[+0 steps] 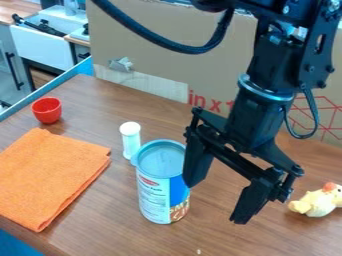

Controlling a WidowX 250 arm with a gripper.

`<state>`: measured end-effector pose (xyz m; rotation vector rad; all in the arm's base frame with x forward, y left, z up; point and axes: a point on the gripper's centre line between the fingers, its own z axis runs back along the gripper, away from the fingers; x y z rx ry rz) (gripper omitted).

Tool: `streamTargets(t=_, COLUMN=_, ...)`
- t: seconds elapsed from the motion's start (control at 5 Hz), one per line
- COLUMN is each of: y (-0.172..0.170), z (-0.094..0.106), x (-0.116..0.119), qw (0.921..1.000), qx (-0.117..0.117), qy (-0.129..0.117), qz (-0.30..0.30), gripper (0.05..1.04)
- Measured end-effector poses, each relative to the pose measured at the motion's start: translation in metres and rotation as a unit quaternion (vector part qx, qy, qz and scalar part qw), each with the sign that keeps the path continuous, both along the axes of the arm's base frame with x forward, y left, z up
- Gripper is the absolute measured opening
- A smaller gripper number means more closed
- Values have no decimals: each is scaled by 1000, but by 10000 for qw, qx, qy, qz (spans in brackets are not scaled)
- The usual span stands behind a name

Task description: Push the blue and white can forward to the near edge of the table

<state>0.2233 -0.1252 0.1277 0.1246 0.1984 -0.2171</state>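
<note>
The blue-lidded cylindrical can [162, 185] is standing upright on the wooden bench [113, 220], with the black gripper [217, 201] hanging at a slant beside it. The fingers [198, 162] are standing wide apart and are holding nothing; one is overlapping the can's edge in the view, though whether it is touching is impossible to tell. The other is reaching down well to the side, so the can is sitting outside the gap rather than between them.

Gripping this can well is probably depending on centring first: raising the near finger above the lid [162, 150], lining the opening up over the can, then lowering with one finger on each side. Coming in sideways from here is risking a knock, since a tall, narrow can is likely tipping when pushed near its top. The body is looking wide for the opening, so straightening the slanted gripper is seeming wise, as is closing evenly on the wall below the rim.

The slim white capped bottle [130, 141] is standing just beside the can, so the far finger is needing a careful path there. The orange cloth [50, 175], red cup [47, 110] and yellow toy chick [318, 201] are lying farther off.
</note>
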Motion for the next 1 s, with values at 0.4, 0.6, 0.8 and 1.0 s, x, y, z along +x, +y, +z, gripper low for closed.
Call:
streamTargets(t=0.4, y=4, z=8, x=12, qw=9995, qx=137, qy=-230, qz=-191, gripper=1001)
streamTargets(t=0.6, y=22, z=20, x=24, qw=9991, qx=105, qy=-420, qz=30, gripper=1001)
streamTargets(t=0.8, y=50, z=24, x=49, qw=9971, qx=-76, qy=-733, qz=167, gripper=1001)
streamTargets(t=1.0, y=68, z=7, x=77, qw=9963, qx=-281, qy=-789, qz=199, gripper=1001)
